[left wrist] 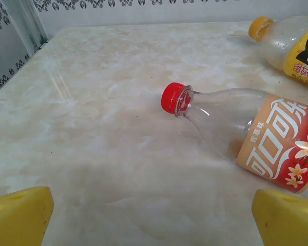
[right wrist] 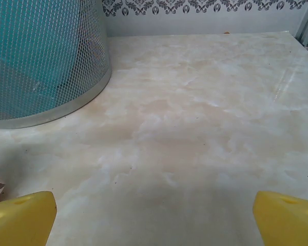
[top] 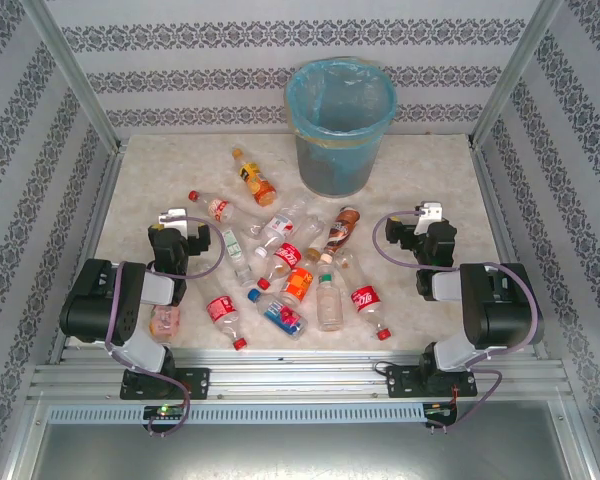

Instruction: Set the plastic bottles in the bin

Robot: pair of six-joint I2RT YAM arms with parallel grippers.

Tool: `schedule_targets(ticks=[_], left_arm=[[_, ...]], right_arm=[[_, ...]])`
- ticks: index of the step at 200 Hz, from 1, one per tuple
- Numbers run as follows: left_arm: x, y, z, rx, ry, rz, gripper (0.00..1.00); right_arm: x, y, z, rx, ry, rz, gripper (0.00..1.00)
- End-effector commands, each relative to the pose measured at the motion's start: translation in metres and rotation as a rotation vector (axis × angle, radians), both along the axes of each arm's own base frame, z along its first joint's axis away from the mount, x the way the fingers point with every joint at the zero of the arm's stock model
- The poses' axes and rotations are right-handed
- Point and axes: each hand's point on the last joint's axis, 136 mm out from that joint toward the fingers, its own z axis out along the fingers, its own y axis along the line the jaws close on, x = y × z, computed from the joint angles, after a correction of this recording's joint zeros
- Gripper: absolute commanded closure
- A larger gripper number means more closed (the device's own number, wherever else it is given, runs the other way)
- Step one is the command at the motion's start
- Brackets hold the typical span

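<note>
While left gripper [left wrist: 151,218] and right gripper [right wrist: 154,218] stand wide and empty, the red-capped bottle [left wrist: 246,136], centre right, likely light and slippery, suits a mid-body grasp.

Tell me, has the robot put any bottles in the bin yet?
Nothing looks done yet: I can't spot a bottle inside the bin. Nothing is in hand either: both sets of jaws are open and empty. All the plastic bottles lie on the table, the red-capped one right before the left jaws.
</note>
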Motion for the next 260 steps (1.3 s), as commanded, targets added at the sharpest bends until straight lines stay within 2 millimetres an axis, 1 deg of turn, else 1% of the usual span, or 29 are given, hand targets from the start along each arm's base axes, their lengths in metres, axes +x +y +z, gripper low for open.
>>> schedule_targets(ticks=[1, 145, 154, 165, 182, 199, 209, 224, 243, 250, 252, 254, 260], left_arm=[[0.004, 0.006, 0.007, -0.009, -0.020, 0.023, 0.00], [0.004, 0.005, 0.007, -0.012, -0.023, 0.020, 0.00], [0.003, 0.004, 0.009, -0.009, -0.029, 0.017, 0.00], [0.001, 0.002, 0.014, -0.010, -0.040, 0.001, 0.00], [-0.005, 0.004, 0.028, -0.010, -0.050, 0.013, 0.00], [-0.010, 0.007, 0.048, -0.011, -0.062, 0.031, 0.00], [-0.013, 0.007, 0.064, -0.006, -0.088, 0.028, 0.00], [-0.015, 0.006, 0.090, 0.000, -0.135, 0.017, 0.00], [-0.013, 0.007, 0.126, -0.022, -0.164, 0.032, 0.02], [-0.010, 0.006, 0.138, -0.048, -0.155, 0.035, 0.03], [-0.010, 0.005, 0.142, -0.057, -0.153, 0.032, 0.03], [-0.009, 0.004, 0.144, -0.066, -0.146, 0.032, 0.04], [-0.007, 0.000, 0.153, -0.091, -0.126, 0.015, 0.06]], right_arm=[[0.005, 0.007, 0.014, -0.004, -0.045, 0.030, 0.02], [0.005, 0.005, 0.014, 0.004, -0.043, 0.023, 0.02], [0.004, 0.002, 0.016, 0.005, -0.051, 0.010, 0.02], [0.002, -0.007, 0.021, 0.016, -0.058, -0.039, 0.02], [-0.004, -0.013, 0.033, 0.013, -0.079, -0.075, 0.02], [-0.009, -0.018, 0.047, 0.006, -0.086, -0.109, 0.02], [-0.011, -0.024, 0.058, 0.006, -0.091, -0.148, 0.02], [-0.015, -0.030, 0.069, 0.021, -0.057, -0.194, 0.02], [-0.016, -0.027, 0.089, 0.061, -0.018, -0.188, 0.04], [-0.017, -0.022, 0.098, 0.085, 0.000, -0.169, 0.05], [-0.017, -0.020, 0.103, 0.092, -0.006, -0.162, 0.05], [-0.019, -0.019, 0.103, 0.098, 0.009, -0.156, 0.05], [-0.020, -0.013, 0.111, 0.120, 0.027, -0.137, 0.06]])
